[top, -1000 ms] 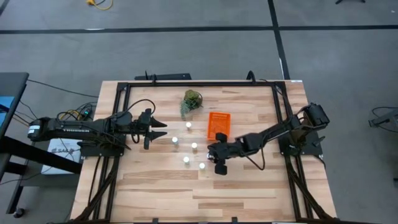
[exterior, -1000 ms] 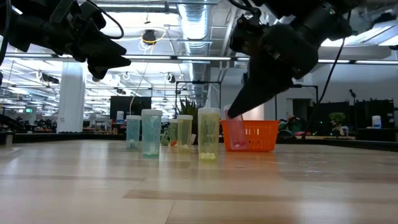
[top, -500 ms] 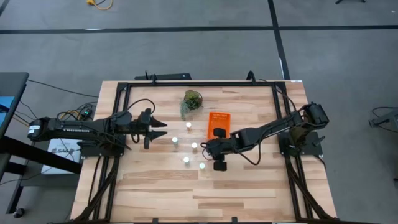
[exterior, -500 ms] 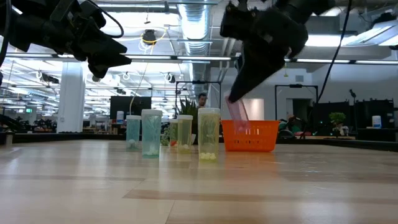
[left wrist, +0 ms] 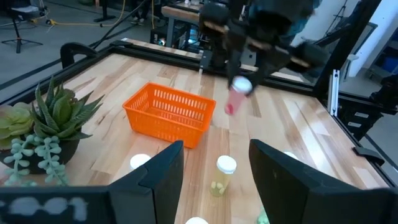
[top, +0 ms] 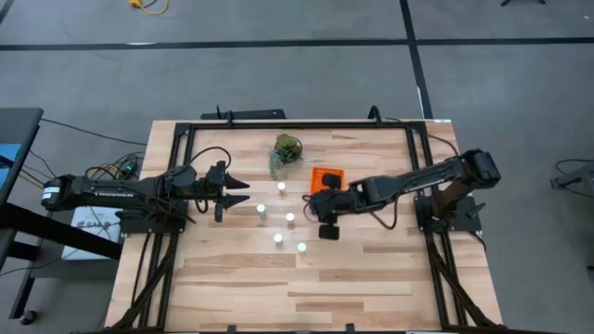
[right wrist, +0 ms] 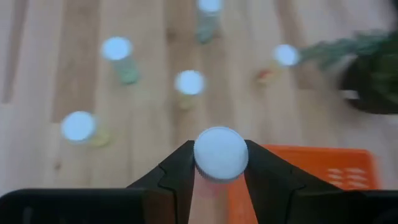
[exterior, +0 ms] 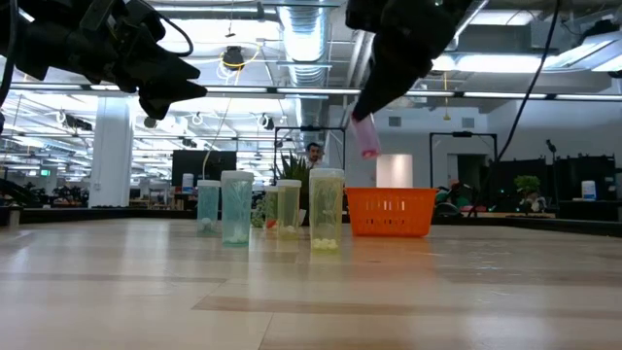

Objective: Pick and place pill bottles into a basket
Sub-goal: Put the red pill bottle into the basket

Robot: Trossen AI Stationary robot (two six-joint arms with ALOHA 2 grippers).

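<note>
My right gripper (top: 318,202) is shut on a pink pill bottle (exterior: 367,137) with a white cap and holds it in the air at the near end of the orange basket (top: 330,174). Several more white-capped bottles (top: 290,217) stand upright on the table to the basket's left and near side; they show in the low view (exterior: 326,209). My left gripper (top: 238,193) is open and empty, above the table to the left of the bottles, pointing toward them. The left wrist view shows the basket (left wrist: 168,112) and the held bottle (left wrist: 234,99). My right gripper pinches the pink bottle's upper end, at the white cap (right wrist: 221,152), between its two fingers (right wrist: 178,171). The fingers come from above, slanting down. The bottle hangs tilted below them (exterior: 369,144), clear of the table and higher than the basket's rim (exterior: 391,192).
A green potted plant (top: 286,151) stands at the far side, just left of the basket. A black frame (top: 297,124) runs along the table's edges. Bare wood lies toward the near edge (top: 306,288). A person shows far off in the room (exterior: 313,154).
My right gripper has risen and gone toward the table's far edge, up to the basket's near end, carrying the pink bottle. The bottle has gone from table height to above the basket's rim and stays tilted. My left gripper has kept still.
</note>
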